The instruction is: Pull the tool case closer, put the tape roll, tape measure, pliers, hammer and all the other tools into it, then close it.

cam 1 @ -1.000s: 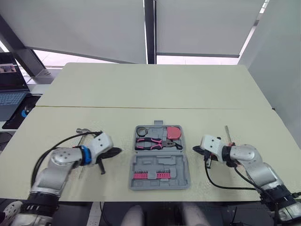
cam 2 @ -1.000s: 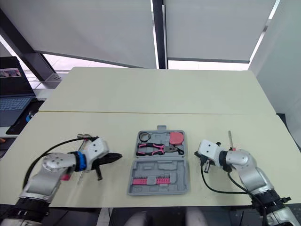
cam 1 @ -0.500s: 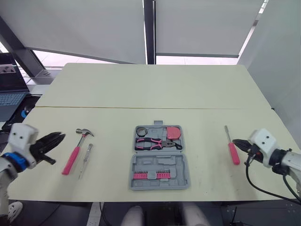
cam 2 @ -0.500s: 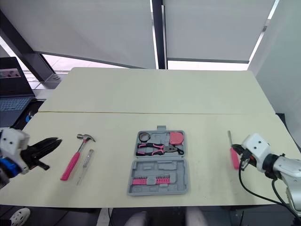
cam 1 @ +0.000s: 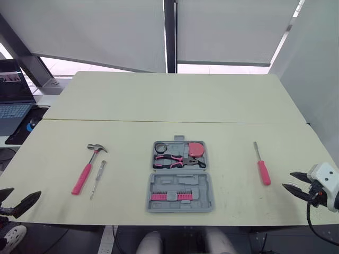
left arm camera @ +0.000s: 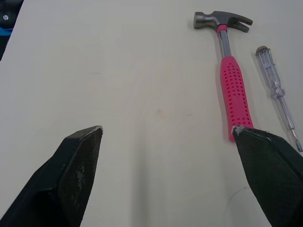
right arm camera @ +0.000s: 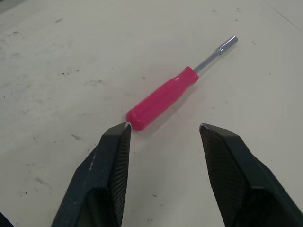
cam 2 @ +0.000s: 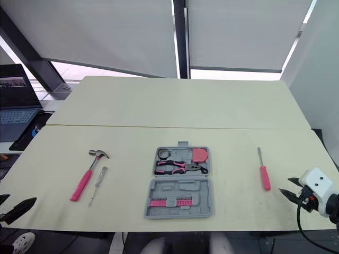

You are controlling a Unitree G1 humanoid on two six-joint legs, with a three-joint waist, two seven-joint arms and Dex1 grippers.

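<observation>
The grey tool case [cam 1: 180, 190] lies open at the table's front middle. Its far half holds a tape roll [cam 1: 160, 147], a pink tape measure [cam 1: 196, 149] and pink-handled pliers [cam 1: 172, 161]; its near half holds a row of pink bits [cam 1: 171, 197]. To the case's left lie a pink-handled hammer [cam 1: 87, 169] and a clear test-pen screwdriver [cam 1: 97, 179]. A pink-handled driver [cam 1: 261, 165] lies to the right. My left gripper [left arm camera: 166, 130] is open and empty at the front left corner, short of the hammer [left arm camera: 229, 75]. My right gripper [right arm camera: 165, 125] is open just short of the driver [right arm camera: 163, 99].
A laptop [cam 1: 13, 100] sits on a side desk beyond the table's left edge. A seam [cam 1: 106, 120] crosses the table behind the tools. The front edge [cam 1: 79, 222] runs close below the case.
Both arms have pulled back from beside the case to the table's front corners. Both grippers have gone from shut to open. The hammer and the two screwdrivers now lie uncovered.
</observation>
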